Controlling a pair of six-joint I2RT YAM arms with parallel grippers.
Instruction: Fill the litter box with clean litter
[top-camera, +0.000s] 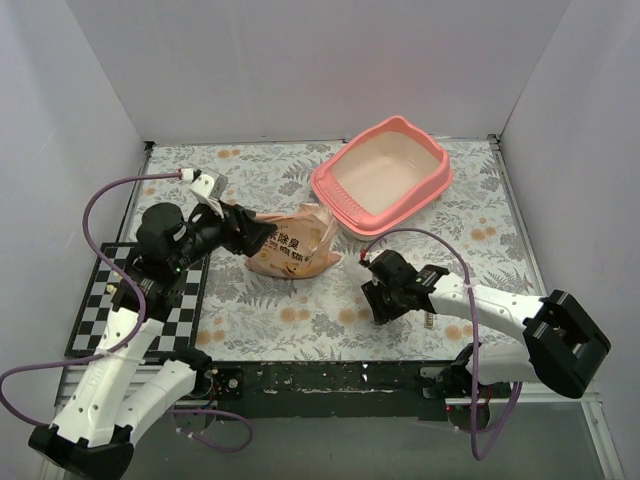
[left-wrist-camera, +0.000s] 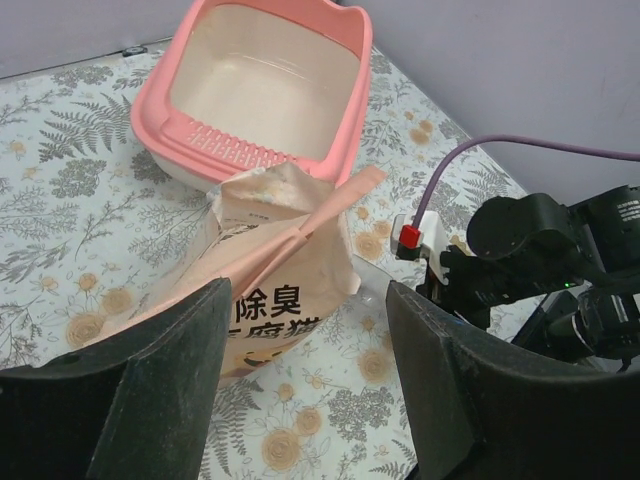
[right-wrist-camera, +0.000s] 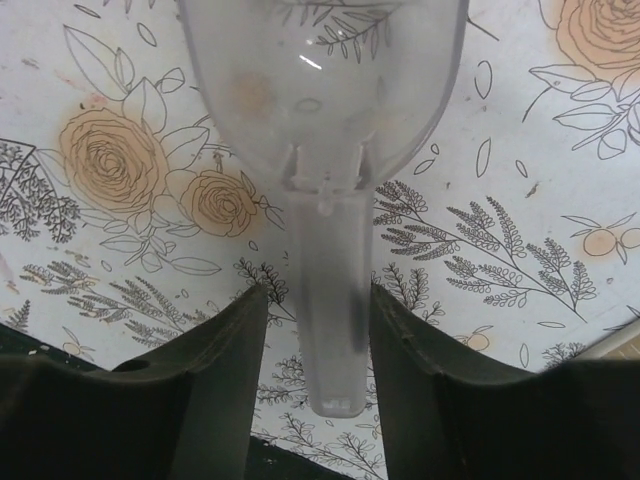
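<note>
Beyond left claw (left-wrist-camera: 306, 305), litter box (left-wrist-camera: 352, 95) (pink)

- Litter box (top-camera: 425, 197): pink, cream inside, far right on floral table cover (top-camera: 300, 320).
- Orange-peach bag (top-camera: 300, 245) lies at centre, just near-left of the box.
- Left gripper (top-camera: 258, 235) at the bag's left end.
- Right gripper (top-camera: 385, 300) right of the bag, apart from it, low over the cover.
- Checkerboard (top-camera: 100, 290) near left.

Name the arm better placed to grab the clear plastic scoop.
Right: the right gripper straddles the handle of the clear plastic scoop, while the left gripper sits at the orange-peach printed bag.
</note>
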